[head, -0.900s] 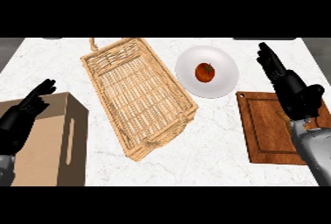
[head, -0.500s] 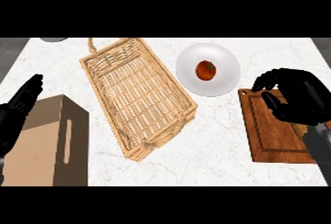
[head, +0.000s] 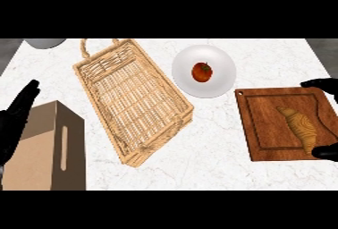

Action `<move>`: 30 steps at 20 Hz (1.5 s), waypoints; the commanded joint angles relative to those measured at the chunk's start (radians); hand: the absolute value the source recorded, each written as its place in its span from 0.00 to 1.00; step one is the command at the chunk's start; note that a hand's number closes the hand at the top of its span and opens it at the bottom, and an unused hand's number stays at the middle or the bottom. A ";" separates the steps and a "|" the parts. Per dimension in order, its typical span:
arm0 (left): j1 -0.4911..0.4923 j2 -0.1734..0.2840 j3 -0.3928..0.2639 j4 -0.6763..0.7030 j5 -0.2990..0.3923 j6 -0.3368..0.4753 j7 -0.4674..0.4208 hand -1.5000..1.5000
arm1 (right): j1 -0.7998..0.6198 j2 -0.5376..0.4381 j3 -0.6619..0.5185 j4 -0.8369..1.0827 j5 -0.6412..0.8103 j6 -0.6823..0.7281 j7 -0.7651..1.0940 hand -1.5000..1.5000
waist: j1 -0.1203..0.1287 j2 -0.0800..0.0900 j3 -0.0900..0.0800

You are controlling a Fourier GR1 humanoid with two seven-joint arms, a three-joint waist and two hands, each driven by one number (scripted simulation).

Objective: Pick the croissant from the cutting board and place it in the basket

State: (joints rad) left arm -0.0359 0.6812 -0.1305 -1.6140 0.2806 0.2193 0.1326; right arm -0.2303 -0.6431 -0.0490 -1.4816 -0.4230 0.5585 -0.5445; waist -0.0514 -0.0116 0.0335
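A golden croissant [head: 300, 127] lies lengthwise on the right half of the wooden cutting board [head: 264, 125] at the right of the counter. My right hand [head: 321, 84] comes in from the right edge, mostly out of view. Its fingers show past the board's far right corner and its thumb [head: 326, 152] sits just by the croissant's near end. The hand spans the croissant, spread wide, and is not closed on it. The wicker basket [head: 132, 100] lies slantwise at centre left with nothing in it. At the left edge my left hand [head: 16, 120] rests open, fingers up.
A white plate [head: 218, 85] with a red tomato [head: 202, 72] stands between the basket and the board. A tall brown box [head: 49, 147] stands at the near left, beside my left hand. Part of a grey bowl [head: 45, 42] shows at the far left corner.
My right hand came down over the board, then drew back to the right edge, and the croissant shows now. The left hand has drawn back toward the left edge.
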 commanded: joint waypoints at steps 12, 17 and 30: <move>-0.058 -0.097 -0.097 0.046 -0.006 0.065 0.094 0.50 | 0.059 -0.589 0.003 0.009 0.506 0.141 -0.210 0.00 | 0.009 0.036 -0.031; -0.092 -0.109 -0.108 0.082 -0.010 0.062 0.078 0.50 | 0.103 -0.646 0.046 0.063 0.533 0.105 -0.315 0.00 | 0.021 0.032 -0.031; -0.120 -0.141 -0.160 0.104 -0.022 0.087 0.085 0.50 | 0.133 -0.638 0.089 0.244 0.523 -0.099 -0.443 0.00 | 0.043 0.022 -0.033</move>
State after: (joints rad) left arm -0.1487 0.6648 -0.2310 -1.5827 0.2391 0.3065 0.2126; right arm -0.0963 -1.2904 0.0456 -1.3048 0.1106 0.3894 -0.8494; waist 0.0027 -0.0077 0.0262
